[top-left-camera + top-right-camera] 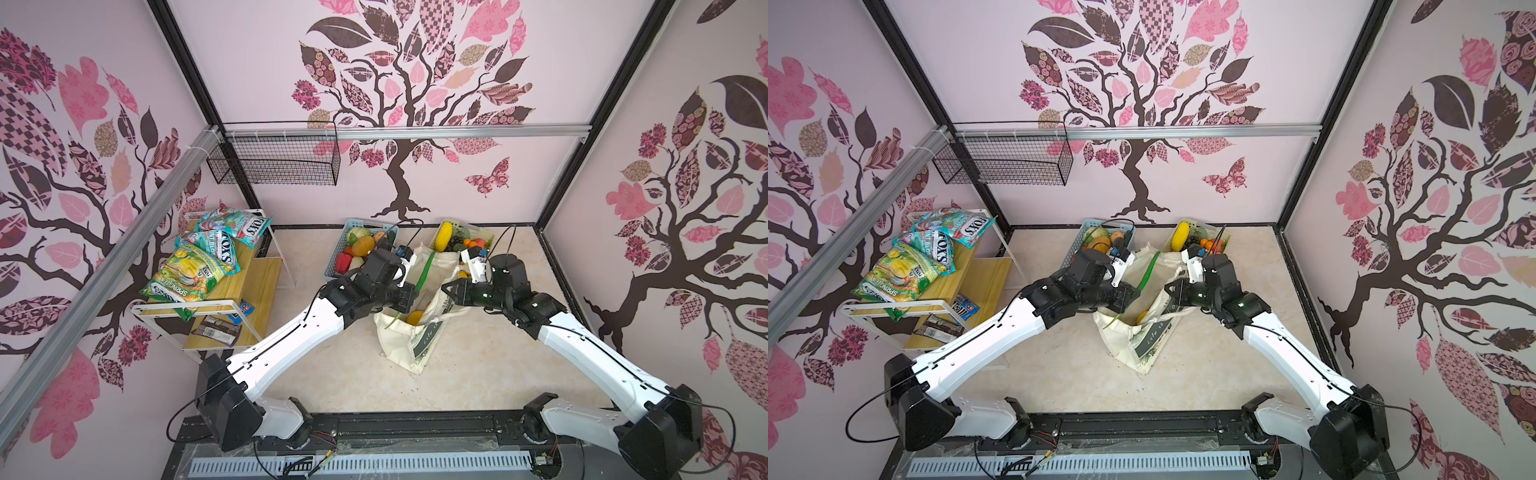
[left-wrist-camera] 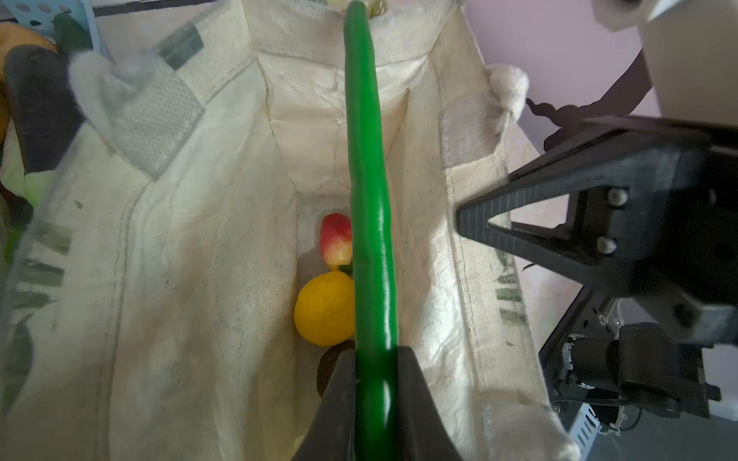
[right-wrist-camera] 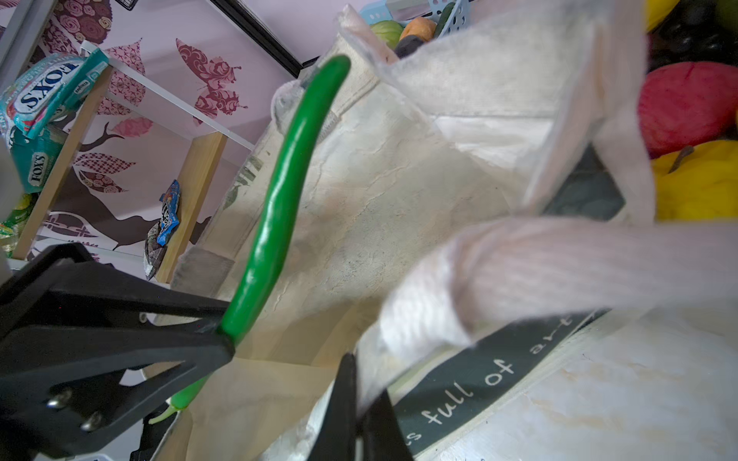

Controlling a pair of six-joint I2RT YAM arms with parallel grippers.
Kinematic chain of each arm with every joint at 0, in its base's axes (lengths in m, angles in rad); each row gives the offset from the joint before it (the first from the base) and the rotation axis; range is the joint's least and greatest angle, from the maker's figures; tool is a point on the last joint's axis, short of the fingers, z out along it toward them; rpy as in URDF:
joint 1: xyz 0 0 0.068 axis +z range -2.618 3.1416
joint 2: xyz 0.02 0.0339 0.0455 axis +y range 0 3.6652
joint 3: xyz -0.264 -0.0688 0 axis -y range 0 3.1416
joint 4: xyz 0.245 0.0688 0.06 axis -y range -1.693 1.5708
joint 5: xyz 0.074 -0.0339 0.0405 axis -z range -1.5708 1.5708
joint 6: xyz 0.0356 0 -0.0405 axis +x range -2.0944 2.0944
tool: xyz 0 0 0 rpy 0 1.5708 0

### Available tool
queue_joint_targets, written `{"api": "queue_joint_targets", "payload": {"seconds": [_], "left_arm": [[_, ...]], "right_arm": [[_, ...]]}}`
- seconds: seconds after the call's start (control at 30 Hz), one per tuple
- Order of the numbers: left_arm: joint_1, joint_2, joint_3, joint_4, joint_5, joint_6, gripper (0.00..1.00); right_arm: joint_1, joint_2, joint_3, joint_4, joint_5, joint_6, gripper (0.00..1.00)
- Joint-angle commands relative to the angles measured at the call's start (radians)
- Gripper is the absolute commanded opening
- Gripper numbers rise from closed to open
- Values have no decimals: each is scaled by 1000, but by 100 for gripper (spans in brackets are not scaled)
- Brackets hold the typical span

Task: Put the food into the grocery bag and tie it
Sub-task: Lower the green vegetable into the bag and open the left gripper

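The left gripper (image 2: 375, 353) has its two black fingers clamped on one long green vegetable (image 2: 367, 159), close to its paler stem end. The vegetable slants across the open mouth of the grocery bag (image 2: 179, 279), and its far tip reaches the bag's far rim. The right gripper (image 3: 361, 379) has its two fingers pinched tight on one cream strap (image 3: 539, 271) of the bag. The two grippers face each other across the opening, near but apart.

Two fruits lie touching deep inside the bag: one round yellow fruit (image 2: 323, 307) and one red-and-yellow fruit (image 2: 335, 239). A third, dark shape beside them is mostly hidden behind the left fingers.

In both top views the bag sits slumped on the pale table (image 1: 332, 374) between the two arms. Its dark green band with white lettering shows on its near side.

Just behind the bag stand two plastic baskets side by side: one light blue basket (image 1: 334, 259) and one pale green basket (image 1: 473, 227). Each holds several pieces of food (image 1: 363, 245), too covered by the arms to count.

To the left, a wooden shelf (image 1: 249, 284) carries three large snack packets (image 1: 187, 278), with at least two small wrappers (image 1: 216, 330) on a lower step. One black wire basket (image 1: 274, 166) hangs on the back wall.
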Motion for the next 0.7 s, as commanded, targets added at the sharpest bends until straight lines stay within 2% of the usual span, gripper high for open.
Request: {"api": "queue_joint_targets", "payload": {"seconds": [0.0,0.17,0.33,0.5,0.67], "left_arm": [[-16,-19,-40,-62,7,38,17],[-22,-50,-80,-105,6,51,17],[-22,-19,-100,-108,-14,41,18],[-23,81,-33,-153,-83,12,18],[-22,150,45,-173,-94,-11,20]], "right_arm": [[1,-43,41,34,36,-11,5],[0,-36,41,36,41,-16,5],[2,-32,50,42,11,-29,5],[48,-46,54,30,2,-94,5],[111,-43,43,15,8,-139,5]]}}
